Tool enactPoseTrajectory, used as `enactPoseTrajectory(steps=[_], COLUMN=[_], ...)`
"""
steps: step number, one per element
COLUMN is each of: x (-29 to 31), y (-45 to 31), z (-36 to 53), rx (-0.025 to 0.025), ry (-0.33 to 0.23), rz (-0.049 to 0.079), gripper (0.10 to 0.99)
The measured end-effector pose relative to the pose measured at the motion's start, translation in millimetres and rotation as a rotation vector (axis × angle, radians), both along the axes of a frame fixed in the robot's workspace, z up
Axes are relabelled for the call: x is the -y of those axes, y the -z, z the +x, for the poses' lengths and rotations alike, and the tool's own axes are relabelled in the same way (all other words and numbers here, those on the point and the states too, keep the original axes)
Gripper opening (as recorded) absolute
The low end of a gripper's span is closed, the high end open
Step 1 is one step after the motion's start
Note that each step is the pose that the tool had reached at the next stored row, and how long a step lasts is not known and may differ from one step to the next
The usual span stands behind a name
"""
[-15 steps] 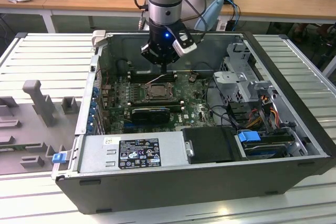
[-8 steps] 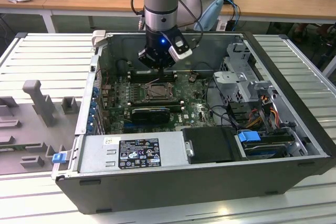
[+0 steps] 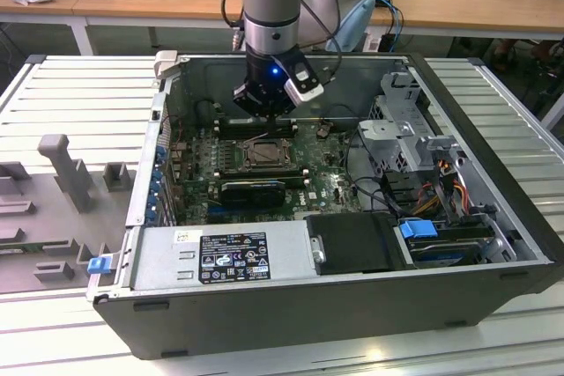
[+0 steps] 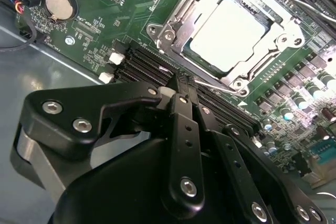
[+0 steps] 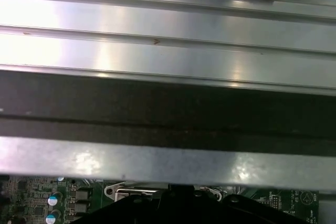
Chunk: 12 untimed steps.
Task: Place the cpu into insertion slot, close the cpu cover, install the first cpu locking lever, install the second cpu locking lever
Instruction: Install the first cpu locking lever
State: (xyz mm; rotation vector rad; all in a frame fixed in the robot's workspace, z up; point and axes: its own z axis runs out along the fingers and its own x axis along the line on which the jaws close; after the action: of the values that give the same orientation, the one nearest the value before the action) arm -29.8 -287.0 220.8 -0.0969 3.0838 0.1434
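Inside the open computer case [image 3: 493, 173], my gripper [image 4: 189, 90] hovers low over the green board, its two black fingers [image 4: 180, 109] drawn narrow, almost together, with nothing I can make out between them. The cpu [image 4: 231, 35] lies in the insertion slot [image 3: 262, 154], its pale face showing through the window of the cpu cover [image 4: 181, 11], which lies flat over it. A thin wire locking lever [image 4: 220, 86] runs along the socket's near edge, just beyond my fingertips and beside the black memory slots [image 4: 142, 61].

The risks, as I judge them: my fingertips sit very near both the wire and the memory slots, so a slip sideways could scrape the slots or their white clips. A lever pushed off-line could spring back or miss its catch, leaving the cover loose on the chip.

As for writing, a black-and-white label [image 3: 233, 257] sits on the grey power unit at the case's front, and fine white print dots the board near the coin battery [image 4: 59, 3]; I leave all of it unread.
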Motion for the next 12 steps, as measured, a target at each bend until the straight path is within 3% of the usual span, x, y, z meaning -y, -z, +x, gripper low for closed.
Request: enactPoseTrajectory(steps=[12], x=[-0.1], y=[14.3], z=[3.7], rx=[0.0000], ry=[0.000], rz=[-0.003], gripper=[0.106])
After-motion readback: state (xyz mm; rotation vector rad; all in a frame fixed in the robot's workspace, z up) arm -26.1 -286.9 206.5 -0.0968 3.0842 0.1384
